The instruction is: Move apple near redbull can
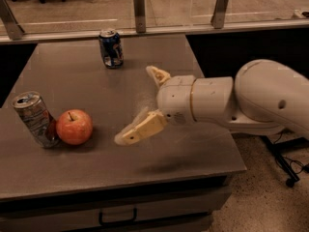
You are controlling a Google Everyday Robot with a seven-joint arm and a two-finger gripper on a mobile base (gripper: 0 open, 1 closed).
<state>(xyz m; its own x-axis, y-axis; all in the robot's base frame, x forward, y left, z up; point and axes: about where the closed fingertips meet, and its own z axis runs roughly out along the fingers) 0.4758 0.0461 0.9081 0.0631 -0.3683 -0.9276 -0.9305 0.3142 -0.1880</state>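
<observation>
The red-orange apple [74, 126] sits on the grey table [96, 168] at the left, touching the slim silvery redbull can [35, 119], which stands just left of it. My gripper [137, 103] is open and empty, raised a little above the table in the middle, well to the right of the apple. One pale finger [141, 128] points down-left and the other finger [157, 74] points up toward the back.
A darker blue can with white markings [111, 48] stands at the back of the table. A glass-and-post railing [139, 4] runs behind the table. The table's right edge drops to a speckled floor [270, 197]. A drawer handle [117, 219] shows below the front edge.
</observation>
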